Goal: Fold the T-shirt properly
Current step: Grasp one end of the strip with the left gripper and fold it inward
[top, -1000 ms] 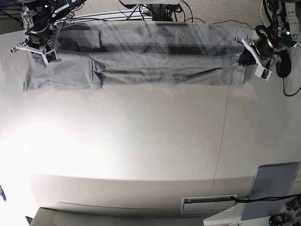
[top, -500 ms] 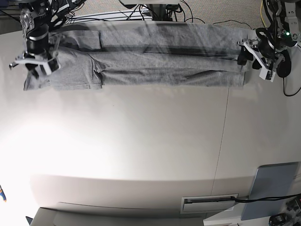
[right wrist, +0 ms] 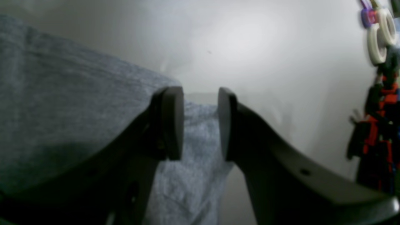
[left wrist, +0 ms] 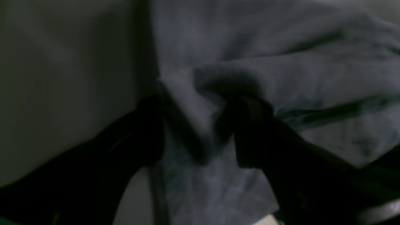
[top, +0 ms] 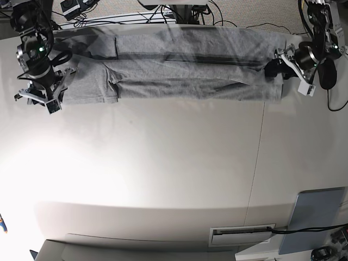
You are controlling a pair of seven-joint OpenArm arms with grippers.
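The grey T-shirt (top: 190, 70) lies stretched in a long band across the far side of the white table (top: 163, 163), plain side up. My left gripper (top: 274, 66) is at its right end. In the left wrist view the jaws (left wrist: 200, 131) stand apart around a bunched ridge of the T-shirt (left wrist: 281, 62). My right gripper (top: 38, 95) is at the shirt's left end. In the right wrist view its jaws (right wrist: 200, 122) are apart, with a corner of the T-shirt (right wrist: 62, 93) lying between and under them.
A table seam (top: 258, 163) runs front to back on the right. A grey panel (top: 315, 217) lies at the front right corner. Cables sit behind the table. Tape rolls (right wrist: 379, 34) and red-black clutter (right wrist: 378, 125) lie at the table's edge.
My right gripper has moved toward the table's front along the shirt's left end. My left gripper has lowered slightly at the shirt's right edge, bunching the cloth there.
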